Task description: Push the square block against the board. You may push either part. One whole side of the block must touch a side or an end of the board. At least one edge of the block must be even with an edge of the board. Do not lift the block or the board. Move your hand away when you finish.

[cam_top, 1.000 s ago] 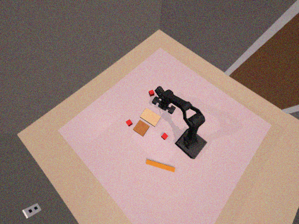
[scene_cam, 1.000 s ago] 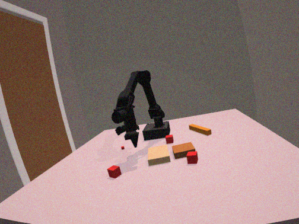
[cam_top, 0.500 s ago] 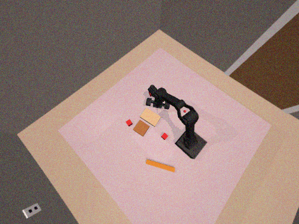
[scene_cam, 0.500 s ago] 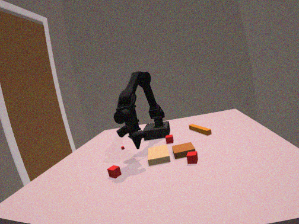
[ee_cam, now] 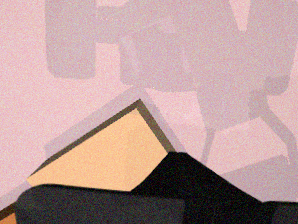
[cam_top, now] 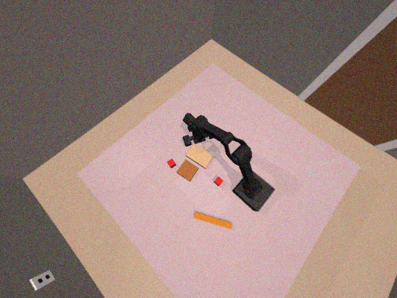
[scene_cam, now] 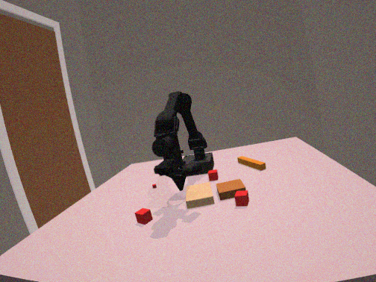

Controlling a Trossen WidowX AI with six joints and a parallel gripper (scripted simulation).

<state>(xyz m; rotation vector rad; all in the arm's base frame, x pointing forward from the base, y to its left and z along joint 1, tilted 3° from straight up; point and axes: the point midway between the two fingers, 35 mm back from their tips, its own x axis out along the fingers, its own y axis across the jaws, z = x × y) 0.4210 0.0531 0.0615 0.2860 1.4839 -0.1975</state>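
The square block [cam_top: 187,170] [scene_cam: 230,188] is brown and lies flat. The board [cam_top: 199,156] [scene_cam: 200,194] [ee_cam: 110,155] is a tan rectangle lying flat beside it. A narrow strip of table shows between their facing sides, so they are apart. In the wrist view, a sliver of the block [ee_cam: 6,218] shows at the bottom left corner. My gripper [scene_cam: 181,189] [ee_cam: 176,160] is shut and empty. Its tips point down low beside the board, on the board's left in the exterior view. In the wrist view they cover part of the board. In the top view the hand hides the tips.
A red cube [cam_top: 171,163] [scene_cam: 242,198] sits close to the block's outer side. Another red cube [cam_top: 218,181] [scene_cam: 212,174] lies toward the arm base. More red cubes [scene_cam: 144,215] [scene_cam: 154,186] show left in the exterior view. An orange bar [cam_top: 213,220] [scene_cam: 251,163] lies farther off.
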